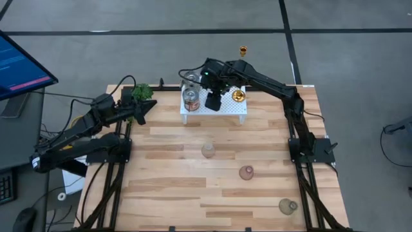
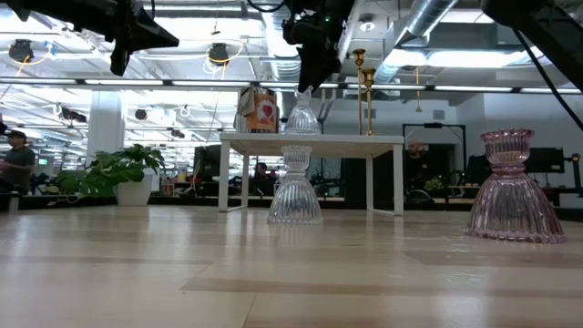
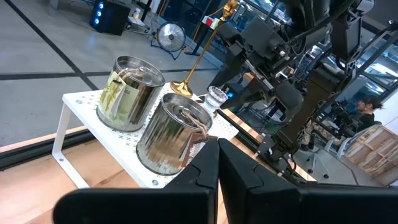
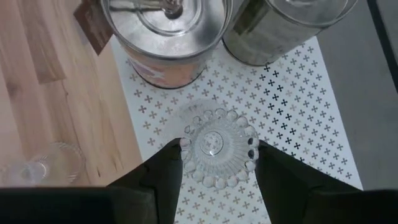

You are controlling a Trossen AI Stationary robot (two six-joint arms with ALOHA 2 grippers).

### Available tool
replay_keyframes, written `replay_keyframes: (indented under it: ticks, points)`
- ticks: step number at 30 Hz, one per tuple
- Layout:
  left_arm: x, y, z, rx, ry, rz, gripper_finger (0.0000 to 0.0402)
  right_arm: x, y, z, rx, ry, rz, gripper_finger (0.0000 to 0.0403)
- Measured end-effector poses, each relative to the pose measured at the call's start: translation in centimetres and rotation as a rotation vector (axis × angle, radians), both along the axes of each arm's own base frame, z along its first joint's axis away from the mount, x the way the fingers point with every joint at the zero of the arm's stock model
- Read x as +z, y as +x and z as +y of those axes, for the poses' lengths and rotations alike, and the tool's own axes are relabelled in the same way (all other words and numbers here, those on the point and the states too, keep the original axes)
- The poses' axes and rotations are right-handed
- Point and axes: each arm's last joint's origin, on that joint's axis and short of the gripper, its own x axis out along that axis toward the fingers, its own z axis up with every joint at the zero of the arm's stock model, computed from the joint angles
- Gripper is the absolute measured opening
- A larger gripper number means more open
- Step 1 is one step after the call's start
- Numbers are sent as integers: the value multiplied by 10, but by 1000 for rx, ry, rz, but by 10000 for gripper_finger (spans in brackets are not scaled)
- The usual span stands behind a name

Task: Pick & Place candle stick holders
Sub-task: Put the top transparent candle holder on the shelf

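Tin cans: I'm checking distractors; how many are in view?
2. Both stand side by side on the white shelf: the green-labelled can and a second can next to it. None seems hidden.

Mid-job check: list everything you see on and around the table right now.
White perforated shelf: one, table's far edge.
Tin cans: two, silvery, on the shelf's left part.
Clear glass holder: one, on the shelf between the right claw's fingers.
Tall candlesticks: two, gold, on the shelf.
Glass holders on table: three; clear, pink, greenish.
Plant: one, green, far left corner.
Right claw: open around the clear holder.
Left claw: shut, beside the plant.
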Motion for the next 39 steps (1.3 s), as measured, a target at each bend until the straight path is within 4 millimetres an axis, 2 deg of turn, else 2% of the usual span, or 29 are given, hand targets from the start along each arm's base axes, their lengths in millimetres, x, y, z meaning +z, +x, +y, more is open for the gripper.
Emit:
replay_keyframes:
  ticks: [7,14,20,24,29,34,39]
  points:
    - [0,0,0,0,0,0,6,0,1,0,1,-2,-7,176]
    - [0,0,0,0,0,0,6,-17,12,-2,6,12,30,174]
    - [0,0,0,0,-7,-3,6,-16,10,-1,5,0,41,178]
    - [0,0,0,0,-6,-4,6,-16,9,-1,10,-11,48,193]
    - [0,0,0,0,-5,-6,6,-15,10,-2,11,-17,41,234]
    - [0,0,0,0,-5,-7,6,-7,9,-2,-2,-60,18,266]
    - [0,0,0,0,-4,-8,6,17,-5,4,-11,-101,-22,269]
